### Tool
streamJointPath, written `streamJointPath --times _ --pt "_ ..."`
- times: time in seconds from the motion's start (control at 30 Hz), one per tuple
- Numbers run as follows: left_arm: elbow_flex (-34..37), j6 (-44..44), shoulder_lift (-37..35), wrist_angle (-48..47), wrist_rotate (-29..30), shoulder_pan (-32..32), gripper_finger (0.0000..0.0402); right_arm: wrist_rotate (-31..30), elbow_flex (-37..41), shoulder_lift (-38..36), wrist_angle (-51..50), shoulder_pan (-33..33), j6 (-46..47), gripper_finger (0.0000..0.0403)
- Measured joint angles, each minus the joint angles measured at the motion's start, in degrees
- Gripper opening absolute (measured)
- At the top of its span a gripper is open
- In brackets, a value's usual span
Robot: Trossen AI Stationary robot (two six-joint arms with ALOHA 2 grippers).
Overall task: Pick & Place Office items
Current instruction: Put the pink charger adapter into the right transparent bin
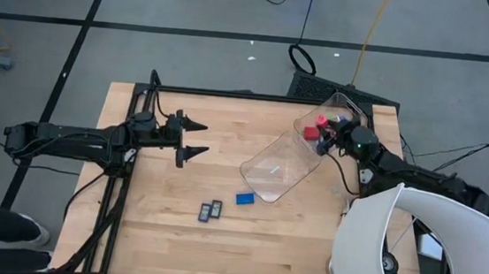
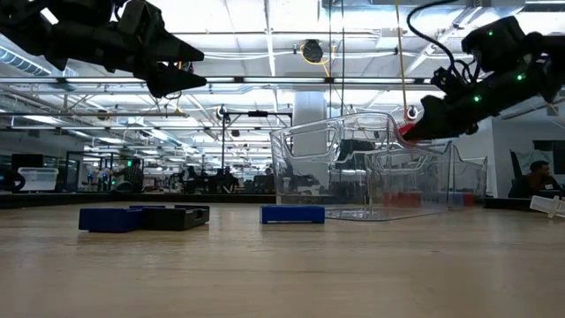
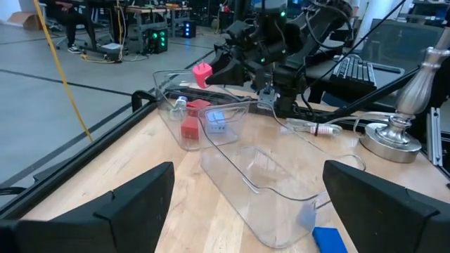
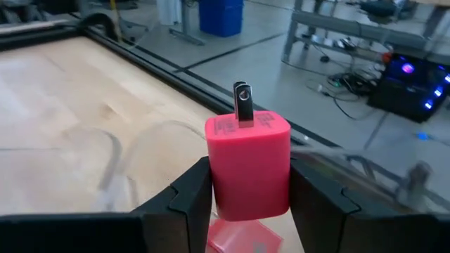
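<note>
The right gripper [image 4: 247,184] pinches a pink plug [image 4: 247,163] (prong end up, long axis upright) above the clear bin's [image 1: 281,171] far end. The left gripper [image 1: 198,139] hovers mid-table, fingers spread, pointing toward the bin.

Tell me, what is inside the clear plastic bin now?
Inside the clear plastic bin, at its far end, lie a red block and a light-blue piece. The right gripper may hide more.
</note>
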State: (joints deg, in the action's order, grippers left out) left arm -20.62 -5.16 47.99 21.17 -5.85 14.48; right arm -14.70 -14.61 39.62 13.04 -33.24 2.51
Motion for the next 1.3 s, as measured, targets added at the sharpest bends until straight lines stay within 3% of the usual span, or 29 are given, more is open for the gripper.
streamJointPath --times 0.13,0.27,0.53,0.67,1.3 --pt "0.0 0.0 0.0 0.0 0.0 0.0 0.0367 0.1 0.9 0.0 0.0 -3.1 1.3 0.0147" --pt "0.0 0.1 0.0 0.0 0.0 0.0 0.0367 5.4 0.8 -0.3 -1.6 -5.3 1.9 0.0146" --pt "0.0 0.1 0.0 0.0 1.0 0.0 0.0367 1.6 -5.9 -0.2 -23.6 -7.0 5.4 0.0146" --pt "0.0 -0.1 0.0 0.0 3.5 0.0 0.0367 1.3 -6.9 -0.2 -28.4 -6.9 7.7 0.0147" --pt "0.0 -1.0 0.0 0.0 4.9 0.0 0.0367 1.3 -6.4 -0.1 -28.2 -7.0 7.8 0.0152"
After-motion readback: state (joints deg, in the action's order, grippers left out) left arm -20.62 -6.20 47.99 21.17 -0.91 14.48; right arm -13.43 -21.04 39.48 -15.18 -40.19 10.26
